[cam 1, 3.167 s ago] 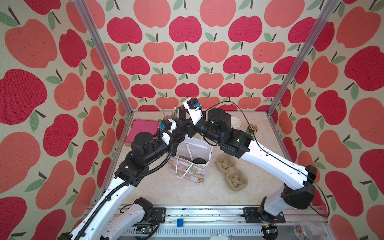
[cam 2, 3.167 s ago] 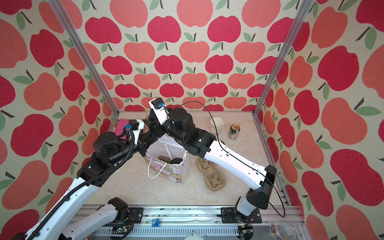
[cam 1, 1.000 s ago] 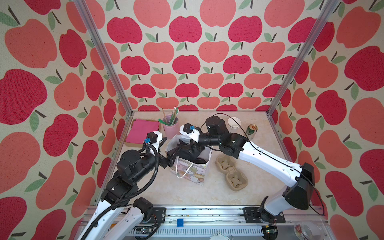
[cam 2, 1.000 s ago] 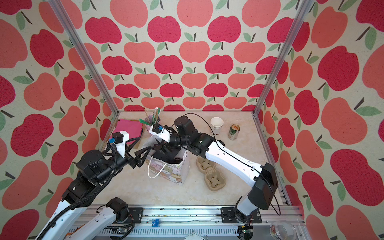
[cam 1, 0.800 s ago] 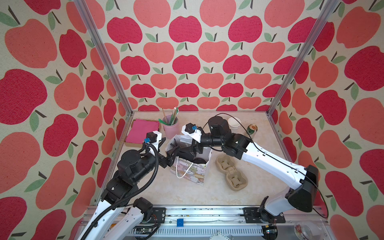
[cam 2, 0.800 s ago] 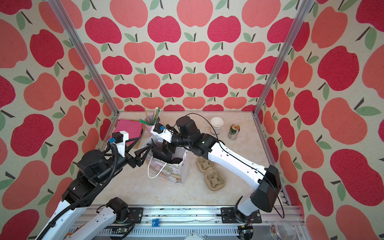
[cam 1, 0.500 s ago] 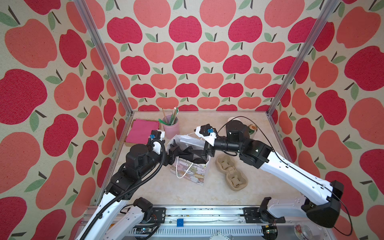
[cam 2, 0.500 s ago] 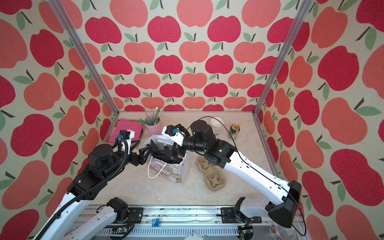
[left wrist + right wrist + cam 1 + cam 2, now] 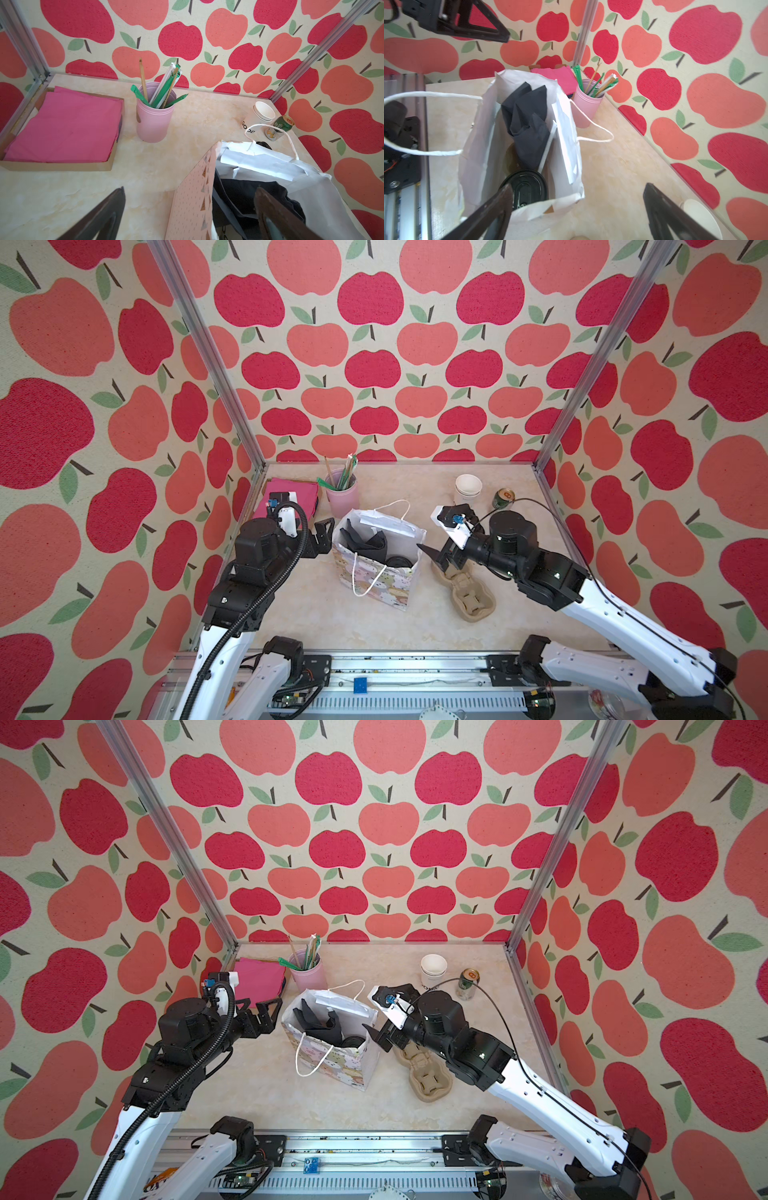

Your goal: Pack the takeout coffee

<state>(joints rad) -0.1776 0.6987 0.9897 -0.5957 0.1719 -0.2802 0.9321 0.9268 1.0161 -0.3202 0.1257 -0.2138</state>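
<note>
Apple-printed walls were seen round a pale table (image 9: 324, 622). On it the coffee (image 9: 526, 188) had been left upright inside the bag (image 9: 384, 591), its black lid showing below the rim beside crumpled black paper (image 9: 361, 541). Within the last second both arms had been pulled away from the bag's mouth. The left gripper (image 9: 327, 537) was held just beside one side of the bag, the right gripper (image 9: 432, 558) near the opposite one, above the carrier (image 9: 471, 601). Each claw was spread wide, with nothing grasped. The packing was judged done, or nearly — only a retreat seemed to be left.
</note>
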